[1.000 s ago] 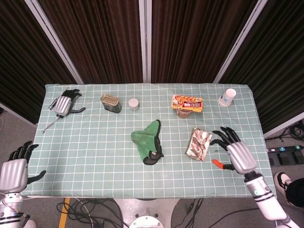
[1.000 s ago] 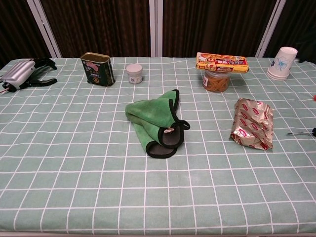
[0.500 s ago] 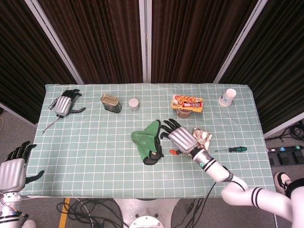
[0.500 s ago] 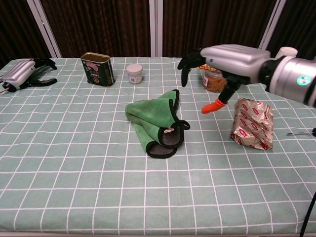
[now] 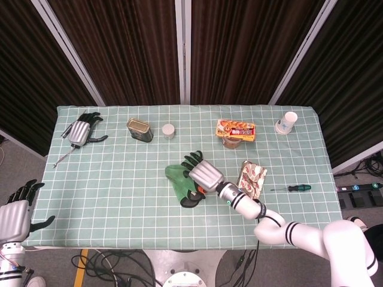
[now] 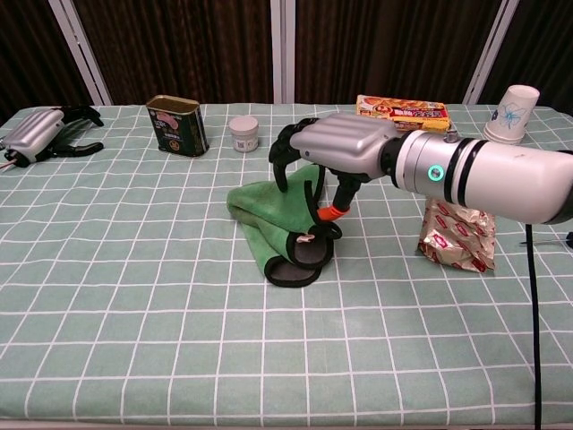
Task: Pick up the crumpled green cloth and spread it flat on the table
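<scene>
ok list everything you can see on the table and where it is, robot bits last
green cloth: 1, green with black edging, crumpled at table centre
tin can: 1, dark green, back left
small jar: 1, white, beside the tin
snack box: 1, orange-red, lying on a jar, back centre-right
paper cup: 1, white, back right
foil packet: 1, silver and red, right of the cloth
screwdriver: 1, green handle, right side
spare robotic hand: 1, silver and black, back left corner
right hand: over the cloth, fingers down
left hand: off the table's left edge, fingers apart
</scene>
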{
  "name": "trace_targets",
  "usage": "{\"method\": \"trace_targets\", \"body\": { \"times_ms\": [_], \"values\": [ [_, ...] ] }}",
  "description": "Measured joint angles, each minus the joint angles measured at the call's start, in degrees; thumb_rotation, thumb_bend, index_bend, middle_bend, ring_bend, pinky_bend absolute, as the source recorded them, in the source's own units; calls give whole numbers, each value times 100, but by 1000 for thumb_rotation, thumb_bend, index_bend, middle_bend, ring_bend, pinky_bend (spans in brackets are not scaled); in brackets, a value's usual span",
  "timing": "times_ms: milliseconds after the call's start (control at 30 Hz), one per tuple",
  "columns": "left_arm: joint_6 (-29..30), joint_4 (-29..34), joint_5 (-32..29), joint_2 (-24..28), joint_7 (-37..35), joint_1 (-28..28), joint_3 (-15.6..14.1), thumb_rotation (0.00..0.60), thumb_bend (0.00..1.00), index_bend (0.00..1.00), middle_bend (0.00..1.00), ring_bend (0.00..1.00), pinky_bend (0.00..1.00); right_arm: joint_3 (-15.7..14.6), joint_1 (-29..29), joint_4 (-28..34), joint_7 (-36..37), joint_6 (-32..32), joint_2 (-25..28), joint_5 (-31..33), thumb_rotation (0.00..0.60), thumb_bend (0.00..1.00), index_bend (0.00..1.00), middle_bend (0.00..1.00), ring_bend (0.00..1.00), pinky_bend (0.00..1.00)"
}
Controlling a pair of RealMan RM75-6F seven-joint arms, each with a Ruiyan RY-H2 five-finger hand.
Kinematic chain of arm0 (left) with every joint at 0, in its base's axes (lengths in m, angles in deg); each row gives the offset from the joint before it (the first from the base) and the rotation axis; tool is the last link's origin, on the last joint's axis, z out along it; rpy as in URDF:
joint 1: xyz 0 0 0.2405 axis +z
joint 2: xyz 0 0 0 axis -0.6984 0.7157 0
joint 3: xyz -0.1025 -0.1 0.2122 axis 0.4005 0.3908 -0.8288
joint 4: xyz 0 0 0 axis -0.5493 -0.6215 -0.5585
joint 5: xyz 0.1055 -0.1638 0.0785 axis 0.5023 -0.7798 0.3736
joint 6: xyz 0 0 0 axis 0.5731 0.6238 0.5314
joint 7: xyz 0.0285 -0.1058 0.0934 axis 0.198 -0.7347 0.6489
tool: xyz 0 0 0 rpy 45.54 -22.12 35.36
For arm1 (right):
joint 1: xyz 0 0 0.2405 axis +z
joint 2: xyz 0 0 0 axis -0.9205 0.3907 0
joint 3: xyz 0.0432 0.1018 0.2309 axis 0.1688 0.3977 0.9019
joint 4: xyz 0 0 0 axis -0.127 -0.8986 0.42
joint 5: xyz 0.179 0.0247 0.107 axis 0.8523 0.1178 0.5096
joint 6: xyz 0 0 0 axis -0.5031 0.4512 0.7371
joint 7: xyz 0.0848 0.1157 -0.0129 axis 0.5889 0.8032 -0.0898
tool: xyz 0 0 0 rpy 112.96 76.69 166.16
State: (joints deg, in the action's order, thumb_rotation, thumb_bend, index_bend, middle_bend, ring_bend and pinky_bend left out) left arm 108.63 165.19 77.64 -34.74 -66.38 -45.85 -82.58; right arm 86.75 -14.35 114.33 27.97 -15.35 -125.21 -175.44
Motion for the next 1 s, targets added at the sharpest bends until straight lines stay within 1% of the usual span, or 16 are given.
{"method": "trace_targets", "body": {
  "times_ms": [67,167,233,300,400,433,533,633,800,900,1000],
  "values": [
    [-1,-15,2,-2,-29,3,-1,600,37,261,231,199,238,-38,57,-88,26,-34,-70,31,600,245,382,153,0,0],
    [-10,-42,0,-7,-79,6,-2,600,37,261,231,199,238,-97,118,-166,94,-31,-145,36,600,316,452,182,3,0],
    [-17,-58,-5,-16,-108,3,4,600,37,261,231,199,238,-120,136,-183,156,-13,-177,31,600,365,527,211,17,0],
    [-42,-90,-1,-33,-139,-15,14,600,37,261,231,199,238,-148,159,-199,258,3,-213,26,600,421,643,247,40,0],
    [-147,-133,29,-40,-220,-86,32,600,38,261,231,199,238,-183,201,-232,357,65,-282,15,600,479,760,297,72,0],
    [-202,-147,40,-37,-279,-124,47,600,37,262,231,199,238,-180,207,-237,366,99,-296,15,600,491,787,311,82,0],
    [-346,-175,69,-25,-473,-237,105,600,37,270,231,199,238,-111,215,-193,417,253,-309,50,600,497,820,332,103,0],
    [-556,-223,141,-5,-768,-425,196,600,37,283,231,198,238,37,210,-24,425,453,-242,118,600,498,826,338,114,0],
    [-938,-351,282,-26,-1383,-845,422,600,38,319,241,199,241,487,232,419,321,709,36,356,600,499,825,338,116,0],
    [-1192,-451,337,-76,-1745,-1157,596,600,37,324,245,199,243,790,247,789,84,893,244,567,600,498,825,338,116,0],
    [-1425,-528,359,-129,-1922,-1472,777,600,35,324,245,199,243,1097,261,1140,-281,1094,453,822,600,499,824,338,116,0]
  ]
}}
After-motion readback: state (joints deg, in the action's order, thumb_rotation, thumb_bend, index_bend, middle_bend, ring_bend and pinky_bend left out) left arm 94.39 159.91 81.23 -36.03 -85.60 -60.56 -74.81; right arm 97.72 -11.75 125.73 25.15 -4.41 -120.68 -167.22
